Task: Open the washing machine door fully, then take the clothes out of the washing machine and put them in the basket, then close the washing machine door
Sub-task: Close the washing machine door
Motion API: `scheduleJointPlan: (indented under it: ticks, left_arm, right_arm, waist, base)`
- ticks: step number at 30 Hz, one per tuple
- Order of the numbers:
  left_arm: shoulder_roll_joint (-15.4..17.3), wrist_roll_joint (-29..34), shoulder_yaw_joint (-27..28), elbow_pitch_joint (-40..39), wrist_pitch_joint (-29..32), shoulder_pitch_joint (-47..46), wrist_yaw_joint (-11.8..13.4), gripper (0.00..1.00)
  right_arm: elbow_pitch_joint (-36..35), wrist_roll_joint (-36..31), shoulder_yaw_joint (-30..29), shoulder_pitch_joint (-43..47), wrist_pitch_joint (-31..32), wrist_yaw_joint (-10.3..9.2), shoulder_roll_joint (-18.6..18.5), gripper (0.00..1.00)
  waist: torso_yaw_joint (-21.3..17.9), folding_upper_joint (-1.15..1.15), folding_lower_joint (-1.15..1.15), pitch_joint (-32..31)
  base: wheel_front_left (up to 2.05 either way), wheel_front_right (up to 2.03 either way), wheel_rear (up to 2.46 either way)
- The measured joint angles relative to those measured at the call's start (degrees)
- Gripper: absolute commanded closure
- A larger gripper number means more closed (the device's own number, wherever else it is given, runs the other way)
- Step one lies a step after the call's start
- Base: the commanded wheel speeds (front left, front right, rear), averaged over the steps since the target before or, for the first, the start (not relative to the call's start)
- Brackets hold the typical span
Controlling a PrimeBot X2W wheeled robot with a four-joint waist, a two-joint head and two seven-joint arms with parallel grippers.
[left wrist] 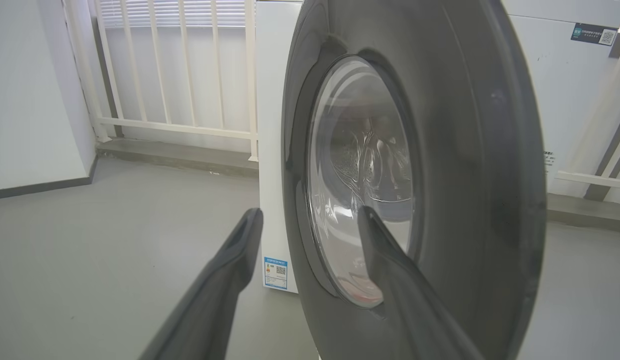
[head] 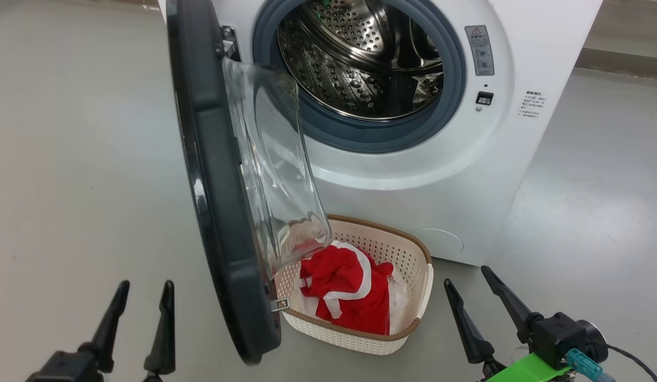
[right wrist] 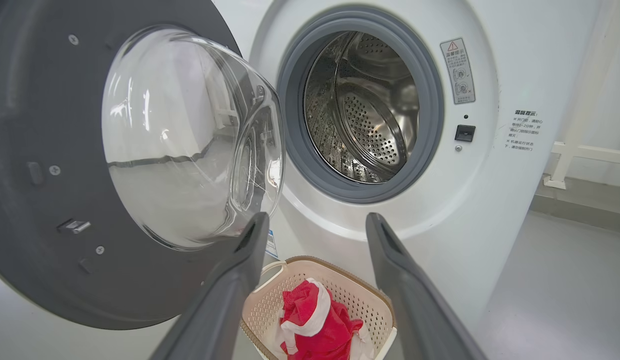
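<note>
**A:** Over on the left, the left gripper (head: 147,285) sits low, its two dark fingers pointing up and standing apart with nothing between them.

**B:** What's ahead of it?

**A:** The washing machine door (head: 211,185), swung out edge-on just to that gripper's right. In the left wrist view the fingers aim at the door's outer face. One lies across the glass, and the other points past the rim toward the machine's white side. Whether a tip touches, I cannot tell.

**B:** And right of the door?

**A:** The basket (head: 425,276) stands on the floor (head: 68,185) between the two grippers, beyond their fingertips, at the foot of the washing machine (head: 466,175). The clothes (head: 349,289) lie bunched inside it, red with white stripes. The door's glass bowl hangs over the basket corner nearest the left gripper.

**B:** The drum?

**A:** The drum (head: 360,69) is above and beyond the basket, showing perforated steel ringed by the grey gasket (head: 328,127).

**B:** And the right side?

**A:** The right gripper (head: 466,275) is low too, leaning up and to the left. Its fingers are spread wide and grip nothing. Along those fingers, the right wrist view has the basket down between them and the drum's mouth above.
</note>
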Motion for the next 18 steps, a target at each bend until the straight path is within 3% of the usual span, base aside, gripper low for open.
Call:
scheduleJointPlan:
  ticks: [18]
  left_arm:
    - [-3.7, 6.3, 3.3, -0.2, 0.0, 4.0, 0.2, 0.00]
  right_arm:
    - [-0.1, 0.0, -0.3, 0.0, 0.0, 0.00, 0.0, 0.00]
  waist:
    - [-0.1, 0.00, 0.00, -0.8]
  base:
    - [0.00, 0.00, 0.00]
